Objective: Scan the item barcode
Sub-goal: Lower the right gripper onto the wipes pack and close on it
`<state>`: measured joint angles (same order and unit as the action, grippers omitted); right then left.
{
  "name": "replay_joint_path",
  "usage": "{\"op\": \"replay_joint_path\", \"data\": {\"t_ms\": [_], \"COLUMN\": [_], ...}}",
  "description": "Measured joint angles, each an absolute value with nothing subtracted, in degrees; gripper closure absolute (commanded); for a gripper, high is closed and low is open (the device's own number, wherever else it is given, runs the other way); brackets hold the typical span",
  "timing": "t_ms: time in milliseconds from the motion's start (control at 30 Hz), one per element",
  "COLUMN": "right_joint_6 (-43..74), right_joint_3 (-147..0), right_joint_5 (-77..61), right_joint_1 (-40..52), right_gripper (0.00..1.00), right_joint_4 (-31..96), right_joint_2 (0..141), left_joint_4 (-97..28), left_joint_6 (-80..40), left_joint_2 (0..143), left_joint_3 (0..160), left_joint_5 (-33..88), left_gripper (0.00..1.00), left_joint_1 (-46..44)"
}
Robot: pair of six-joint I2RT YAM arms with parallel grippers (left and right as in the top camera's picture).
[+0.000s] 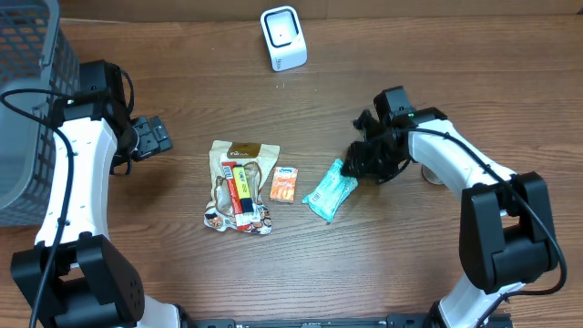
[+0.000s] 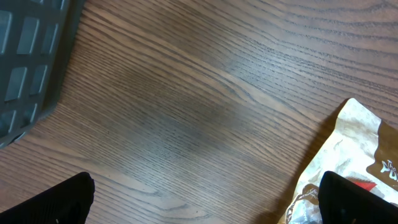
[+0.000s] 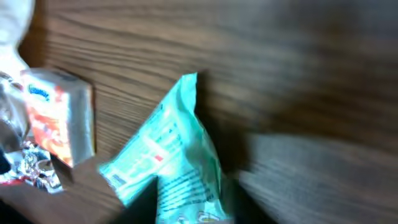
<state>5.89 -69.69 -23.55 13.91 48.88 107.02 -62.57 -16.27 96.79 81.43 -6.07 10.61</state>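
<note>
Lying on the table [image 1: 383,264] near its middle, the teal packet [image 1: 330,191] has its upper end right at the right gripper [image 1: 357,164]; those jaws are apart, not clamped on it. An orange box [image 1: 284,184] and a brown pouch [image 1: 239,187] lie beside the packet, and the white scanner [image 1: 283,37] stands well apart. The left gripper [image 1: 153,135] has its 2 fingers spread wide.

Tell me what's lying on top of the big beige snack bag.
A slim yellow-and-red packet lies lengthwise on the beige snack bag. The bag's print beneath it is covered, and whatever is under the bag cannot be seen.
</note>
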Motion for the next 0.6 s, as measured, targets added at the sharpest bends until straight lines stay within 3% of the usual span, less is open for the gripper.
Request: {"op": "replay_joint_path", "data": {"t_ms": [267, 600], "right_joint_6": [5.78, 5.87], "right_joint_3": [-70.04, -64.82], "right_joint_5": [-21.54, -20.71], "right_joint_1": [13.91, 13.91], "right_gripper": [0.44, 0.46], "right_joint_4": [50.76, 42.11], "right_joint_2": [107.02, 107.02], "left_joint_4": [-62.57, -62.57], "left_joint_6": [-16.27, -16.27], "left_joint_2": [96.79, 96.79], "left_joint_3": [81.43, 81.43], "left_joint_5": [-6.07, -6.09], "left_gripper": [0.00, 0.00], "left_joint_1": [10.61, 10.61]}}
